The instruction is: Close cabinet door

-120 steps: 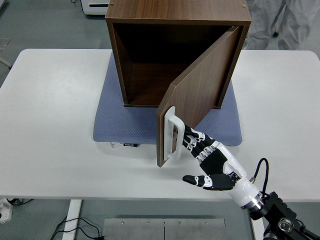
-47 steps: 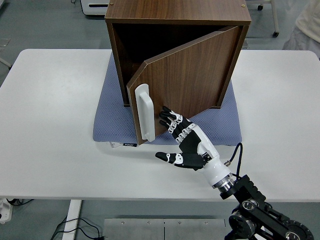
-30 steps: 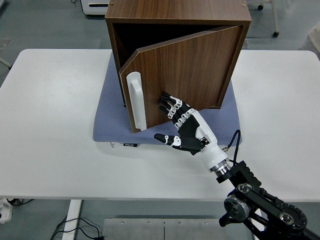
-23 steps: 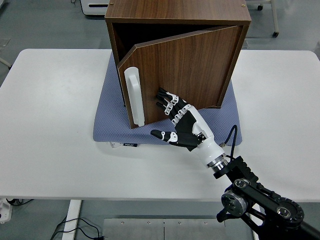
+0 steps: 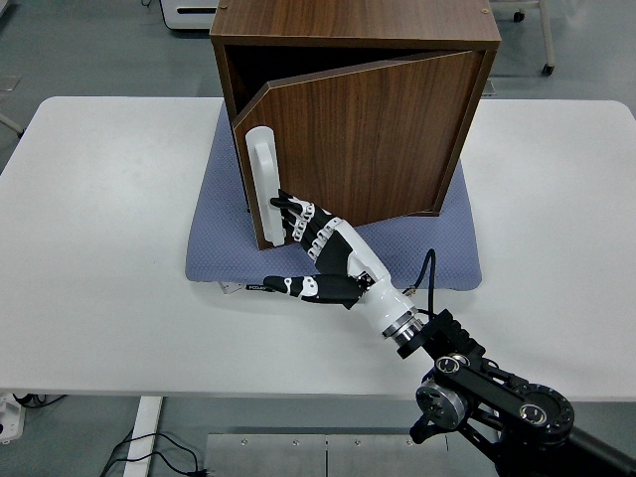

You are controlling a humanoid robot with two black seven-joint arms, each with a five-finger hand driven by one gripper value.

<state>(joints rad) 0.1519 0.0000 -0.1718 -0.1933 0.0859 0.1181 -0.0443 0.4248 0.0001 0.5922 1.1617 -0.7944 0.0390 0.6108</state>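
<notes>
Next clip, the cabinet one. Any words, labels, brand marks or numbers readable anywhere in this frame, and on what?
No text in this frame can be read.
Small dark tag at the front edge of the blue mat: pale lettering, too small and blurred to read.
Cabinet, its door, the white handle, the table and the right hand: no print visible.

From my seat, the door (image 5: 358, 139) covered most of the cabinet (image 5: 353, 35) interior, and the sliver left showing was too dark to read. The cabinet stood over the middle of the blue mat (image 5: 437, 253). The right arm ran off the bottom edge. I could not tell whether the robot hand (image 5: 316, 253) fingertips (image 5: 283, 204) touched the door.
</notes>
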